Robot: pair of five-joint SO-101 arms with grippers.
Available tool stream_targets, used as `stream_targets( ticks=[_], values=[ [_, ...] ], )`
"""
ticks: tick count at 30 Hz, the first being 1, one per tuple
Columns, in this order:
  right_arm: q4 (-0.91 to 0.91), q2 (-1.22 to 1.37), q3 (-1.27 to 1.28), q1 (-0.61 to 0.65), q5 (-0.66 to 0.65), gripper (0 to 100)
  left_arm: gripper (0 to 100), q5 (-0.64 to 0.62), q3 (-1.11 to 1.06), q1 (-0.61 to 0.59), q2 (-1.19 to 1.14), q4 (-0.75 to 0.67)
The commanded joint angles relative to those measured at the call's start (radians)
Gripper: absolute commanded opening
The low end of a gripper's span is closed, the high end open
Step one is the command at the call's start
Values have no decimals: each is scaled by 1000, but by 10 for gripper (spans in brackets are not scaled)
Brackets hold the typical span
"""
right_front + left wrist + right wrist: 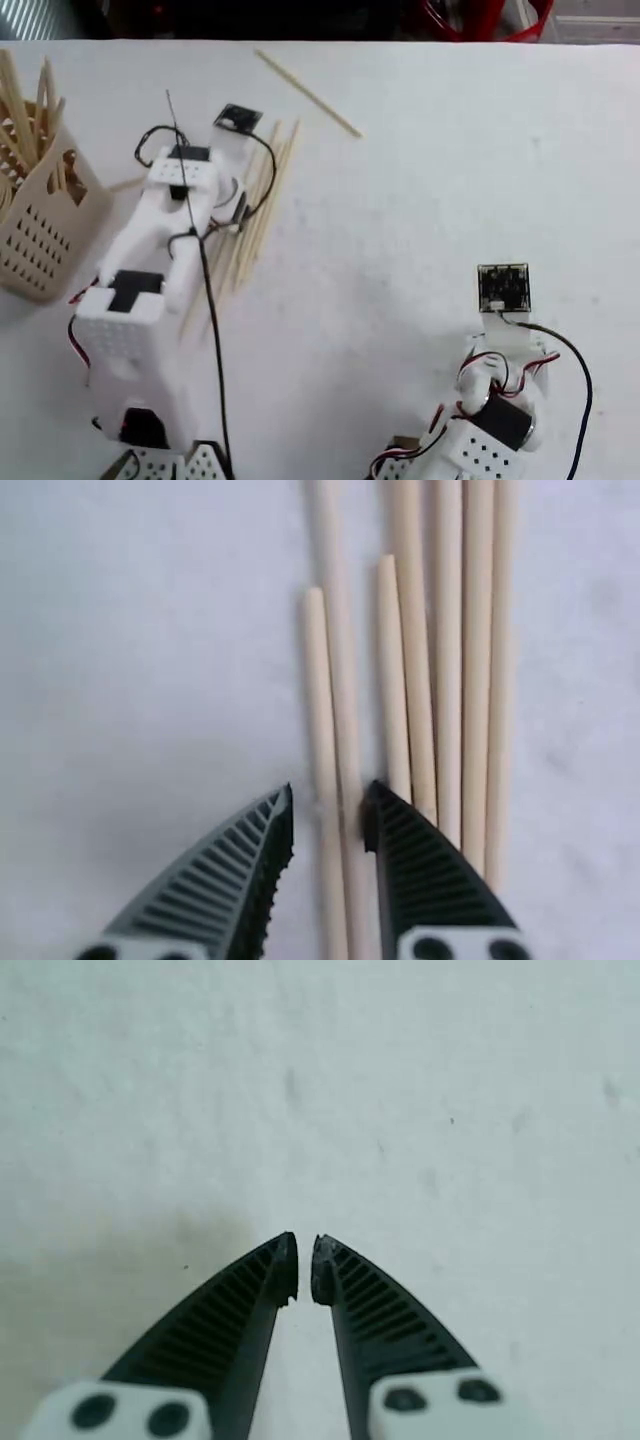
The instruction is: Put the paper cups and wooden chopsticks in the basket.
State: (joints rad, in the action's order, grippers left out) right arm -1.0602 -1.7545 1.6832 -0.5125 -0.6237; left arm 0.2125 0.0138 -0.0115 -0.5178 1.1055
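The basket (40, 230) already holds several sticks. Near it the loose wooden chopsticks (262, 190) lie side by side, so the left gripper (328, 810) straddles two, jaws slightly spread. Well apart from the basket, the right gripper (304, 1260) rests empty, jaws nearly pressed together.

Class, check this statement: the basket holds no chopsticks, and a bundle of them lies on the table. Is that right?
Not quite. The basket already holds several chopsticks, as the high view shows. The rest stands: a bundle of them lies on the table.
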Motion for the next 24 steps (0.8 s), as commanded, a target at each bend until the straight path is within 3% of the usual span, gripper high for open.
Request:
stream_targets(
  ticks=[1,5,14,24],
  values=[
    [-5,-1,9,-10,3,45,120,-12,144,-15,-73,115],
    [-5,-1,9,-10,3,45,41,-15,224,-15,-125,180],
    [-5,-1,9,-10,3,45,21,-18,249,-15,-128,186],
    [-5,-1,9,-10,3,45,21,-18,273,-7,205,229]
  ],
)
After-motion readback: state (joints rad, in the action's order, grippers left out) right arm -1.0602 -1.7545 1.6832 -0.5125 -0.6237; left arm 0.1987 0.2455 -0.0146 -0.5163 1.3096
